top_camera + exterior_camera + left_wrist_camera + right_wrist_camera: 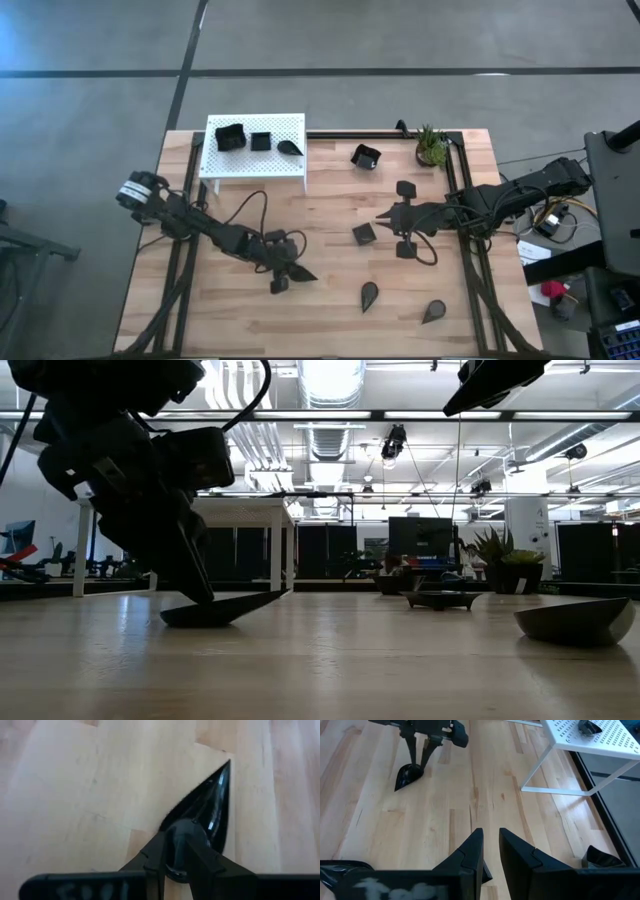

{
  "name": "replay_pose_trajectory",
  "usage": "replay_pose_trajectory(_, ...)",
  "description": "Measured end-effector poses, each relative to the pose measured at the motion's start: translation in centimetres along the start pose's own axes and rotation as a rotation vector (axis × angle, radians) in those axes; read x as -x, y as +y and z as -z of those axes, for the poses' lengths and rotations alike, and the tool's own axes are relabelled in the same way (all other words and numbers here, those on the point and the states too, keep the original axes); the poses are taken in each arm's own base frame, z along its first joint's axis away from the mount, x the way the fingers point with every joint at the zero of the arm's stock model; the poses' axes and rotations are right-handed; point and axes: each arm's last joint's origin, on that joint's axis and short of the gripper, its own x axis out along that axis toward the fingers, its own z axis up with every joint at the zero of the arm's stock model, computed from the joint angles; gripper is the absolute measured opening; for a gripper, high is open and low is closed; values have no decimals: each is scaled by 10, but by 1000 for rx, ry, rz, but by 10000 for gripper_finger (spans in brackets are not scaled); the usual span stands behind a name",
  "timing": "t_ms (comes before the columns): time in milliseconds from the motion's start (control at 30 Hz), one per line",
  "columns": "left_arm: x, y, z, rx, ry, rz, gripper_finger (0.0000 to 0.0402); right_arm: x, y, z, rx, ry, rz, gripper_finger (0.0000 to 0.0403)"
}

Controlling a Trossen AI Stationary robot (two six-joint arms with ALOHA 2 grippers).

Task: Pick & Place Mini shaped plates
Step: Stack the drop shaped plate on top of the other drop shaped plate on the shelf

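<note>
The mini shaped plates are glossy black dishes. Three sit on the white platform (255, 150). Several more lie on the wooden table, among them a square one (366, 156) and two teardrops (369, 295) (434, 312). My left gripper (287, 274) is shut on another teardrop plate (302, 272) at the table's near middle. My right gripper (385, 215) hovers right of centre, pointing left. Its fingers (475, 847) stand a narrow gap apart, touching nothing. A small square plate (364, 233) lies just beside it. My left gripper holds the teardrop plate by its rounded end (172, 820), pinched between the two fingers (187, 842). The fingers come slanting down from above (190, 575) and lie along the plate. The rounded end sits on the table (205, 618) and the pointed tip (278, 596) tilts slightly up.
A small green potted plant (431, 146) stands at the far right corner. The platform's thin white legs (540, 765) stand on the table's far left part. Black rails (470, 260) run along both table sides. The small square plate lies on the wood between the two grippers.
</note>
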Motion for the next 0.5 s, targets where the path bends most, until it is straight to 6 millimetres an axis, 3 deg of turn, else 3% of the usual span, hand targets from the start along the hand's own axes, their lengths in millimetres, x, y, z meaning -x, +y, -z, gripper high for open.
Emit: replay_pose_trajectory(500,-10,2,2,-23,45,37,47,0,0,0,8,0,2,59)
